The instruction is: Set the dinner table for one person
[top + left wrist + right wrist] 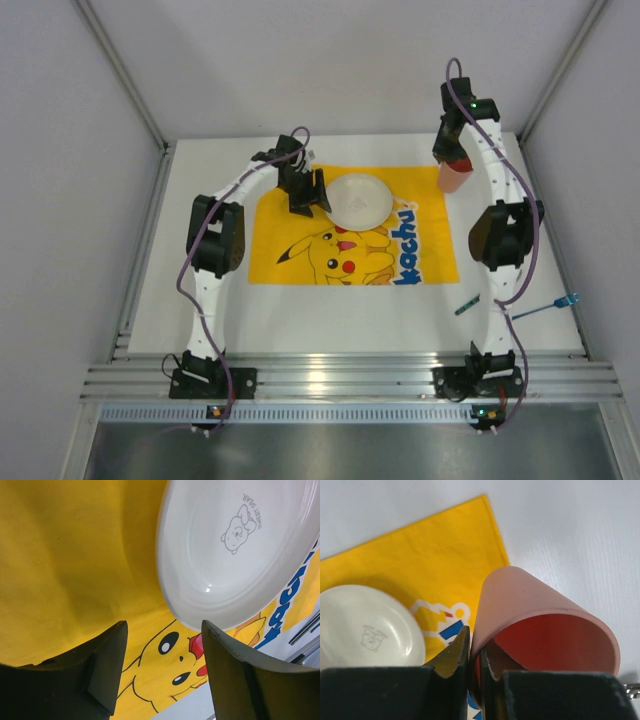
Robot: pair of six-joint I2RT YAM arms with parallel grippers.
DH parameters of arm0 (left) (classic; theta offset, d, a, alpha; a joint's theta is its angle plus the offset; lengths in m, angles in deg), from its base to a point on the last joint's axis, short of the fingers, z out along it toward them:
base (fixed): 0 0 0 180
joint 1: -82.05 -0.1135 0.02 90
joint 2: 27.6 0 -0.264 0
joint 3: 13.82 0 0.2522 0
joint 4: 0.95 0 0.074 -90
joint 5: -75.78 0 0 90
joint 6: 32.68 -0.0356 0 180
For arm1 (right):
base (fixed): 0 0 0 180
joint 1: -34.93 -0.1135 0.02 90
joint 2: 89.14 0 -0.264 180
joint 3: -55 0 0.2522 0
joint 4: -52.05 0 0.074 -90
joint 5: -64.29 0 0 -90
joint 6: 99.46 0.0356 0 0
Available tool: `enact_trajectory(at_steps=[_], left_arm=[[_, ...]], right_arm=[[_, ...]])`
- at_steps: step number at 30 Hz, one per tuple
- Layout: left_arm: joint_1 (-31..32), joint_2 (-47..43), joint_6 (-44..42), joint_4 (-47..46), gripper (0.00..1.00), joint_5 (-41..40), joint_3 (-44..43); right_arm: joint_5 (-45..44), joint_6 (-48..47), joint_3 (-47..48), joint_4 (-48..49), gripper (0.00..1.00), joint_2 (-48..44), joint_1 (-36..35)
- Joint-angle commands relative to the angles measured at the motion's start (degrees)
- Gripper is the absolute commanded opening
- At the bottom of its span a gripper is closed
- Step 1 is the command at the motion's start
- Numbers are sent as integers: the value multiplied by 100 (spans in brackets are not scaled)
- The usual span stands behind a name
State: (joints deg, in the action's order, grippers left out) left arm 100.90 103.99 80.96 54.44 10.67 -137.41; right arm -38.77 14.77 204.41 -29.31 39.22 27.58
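The white tabletop (350, 320) is seen filling the floor of the grey-walled enclosure, with both arms bolted at its near edge. A yellow cloth (290, 225) printed with a cartoon character and blue lettering is laid flat at the middle of it, somewhat toward the far side. A white plate (358, 198) is set on the far half of the cloth, near its centre line; a small bear drawing is shown on the plate (235, 555) in the left wrist view. The left end effector (308, 200) is held over the cloth just beside the plate's left rim, and its jaws (162, 630) are spread apart with nothing between them, the plate lying beyond the fingertips. The right end effector (450, 158) is positioned off the cloth's far right corner, above bare tabletop, and is clamped (474, 642) on the wall of a pink cup (535, 610) at its rim. Whether the cup (454, 178) touches the tabletop cannot be told. A small green item (466, 304) is seen on the tabletop near the cloth's near right corner, and a blue utensil (548, 305) lies toward the right edge, its kind too small to tell.
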Motion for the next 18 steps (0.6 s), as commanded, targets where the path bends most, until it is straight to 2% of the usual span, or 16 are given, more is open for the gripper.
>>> enact_trajectory(at_steps=[1,6,9,13,16,18], left_arm=[[22,7,-61,109,66,69,-259],[22,16,-61,153,66,52,-321],[13,-37,-105,179,65,34,-312],[13,-116,-123,197,64,69,-207],[13,-177,-158,214,64,43,-180],[4,-186,-158,214,64,34,-180]], right_arm=[[66,82,356,281,0,-233,-407],[330,442,672,755,0,487,-495],[243,355,971,853,0,866,-644],[137,232,814,985,0,1077,-767],[216,258,629,976,5,1261,-811],[277,232,638,958,20,1323,-829]])
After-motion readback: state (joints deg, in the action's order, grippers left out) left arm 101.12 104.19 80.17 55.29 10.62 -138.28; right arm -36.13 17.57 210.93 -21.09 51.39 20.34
